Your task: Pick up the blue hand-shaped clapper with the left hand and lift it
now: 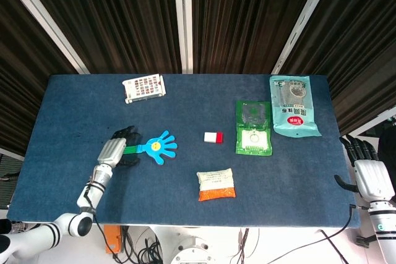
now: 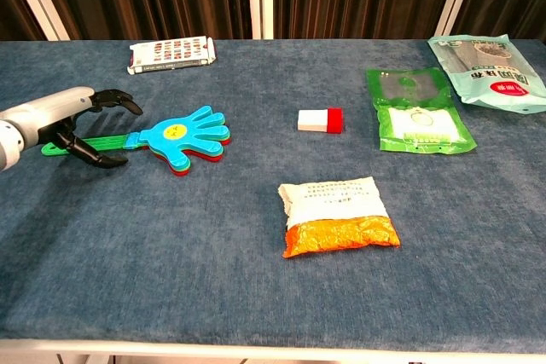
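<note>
The table [image 1: 68, 109] fills the middle of both views, its blue cloth giving you a flat, soft bed for everything on it. At the upper right of the head view lies a teal packet [image 1: 294, 106], and just to its left a green packet [image 1: 253, 127]; both sit well apart from your work, so they should not get in your way. Near the bottom centre is a white and orange pouch [image 1: 216, 185], and at the upper left a printed box [image 1: 144, 87] lies near the back edge. Your left hand [image 1: 113, 150] is at centre left, over the green handle of the clapper [image 1: 153, 147], with fingers [image 2: 119, 101] spread apart and arched above the handle and the thumb low on the near side; it brackets the handle but is not clamped on it, which I judge is the posture for closing round the thin stem rather than the wide palm. The clapper lies flat on the cloth, its blue palm pointing toward the frame's right. Your right hand [image 1: 370, 176] waits at the lower right edge, fingers apart and holding nothing, clear of the job. Smallest, a white and red block [image 1: 213, 136] lies between clapper and green packet.
</note>
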Controlling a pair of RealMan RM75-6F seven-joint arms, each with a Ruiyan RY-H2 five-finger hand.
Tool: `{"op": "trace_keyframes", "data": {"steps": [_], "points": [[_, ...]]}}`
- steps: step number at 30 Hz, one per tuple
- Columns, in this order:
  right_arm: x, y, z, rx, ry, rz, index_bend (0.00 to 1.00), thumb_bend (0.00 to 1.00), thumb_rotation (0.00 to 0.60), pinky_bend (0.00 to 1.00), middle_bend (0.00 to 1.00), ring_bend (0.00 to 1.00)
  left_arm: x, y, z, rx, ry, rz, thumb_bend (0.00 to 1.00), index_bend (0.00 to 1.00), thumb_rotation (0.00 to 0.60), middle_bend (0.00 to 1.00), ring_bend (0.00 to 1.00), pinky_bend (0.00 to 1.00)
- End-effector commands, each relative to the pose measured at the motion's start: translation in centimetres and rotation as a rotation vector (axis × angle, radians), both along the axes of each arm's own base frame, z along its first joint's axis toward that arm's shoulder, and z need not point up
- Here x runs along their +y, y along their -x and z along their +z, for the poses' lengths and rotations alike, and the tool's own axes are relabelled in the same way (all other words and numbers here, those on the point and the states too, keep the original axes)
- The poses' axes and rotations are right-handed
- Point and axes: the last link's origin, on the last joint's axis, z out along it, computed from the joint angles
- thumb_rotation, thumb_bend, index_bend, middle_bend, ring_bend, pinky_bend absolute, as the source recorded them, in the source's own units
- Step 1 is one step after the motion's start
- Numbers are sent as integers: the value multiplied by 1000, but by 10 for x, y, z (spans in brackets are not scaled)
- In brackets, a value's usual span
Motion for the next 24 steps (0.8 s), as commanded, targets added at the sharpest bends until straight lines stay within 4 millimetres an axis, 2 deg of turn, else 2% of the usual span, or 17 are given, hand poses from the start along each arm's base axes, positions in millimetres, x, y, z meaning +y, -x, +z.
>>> {"op": "trace_keyframes", "data": {"steps": [1,6,14,18,21,24], "points": [[0,1,0,0,1,-2,0,148,600,0,0,0,1,0,-1,-7,0,10,256,269,600,24,0,0],[-1,1,-1,0,-5,-3,0,148,600,0,0,0,4,0,-3,-28,6,31,279,334,600,32,0,0],[-1,3,0,0,-3,-10,0,149,600,0,0,0,6,-2,-5,-44,8,36,374,420,600,46,0,0],[-1,4,-1,-2,-5,-13,0,149,600,0,0,0,7,-3,-5,-34,-7,31,423,523,600,78,0,5],[-1,4,-1,-3,-4,-14,0,149,600,0,0,0,7,-6,-3,-32,-43,18,440,585,600,175,15,91],[0,5,0,-3,-3,-16,0,149,600,0,0,0,7,-8,0,-27,-86,-3,446,620,600,400,185,238]]}}
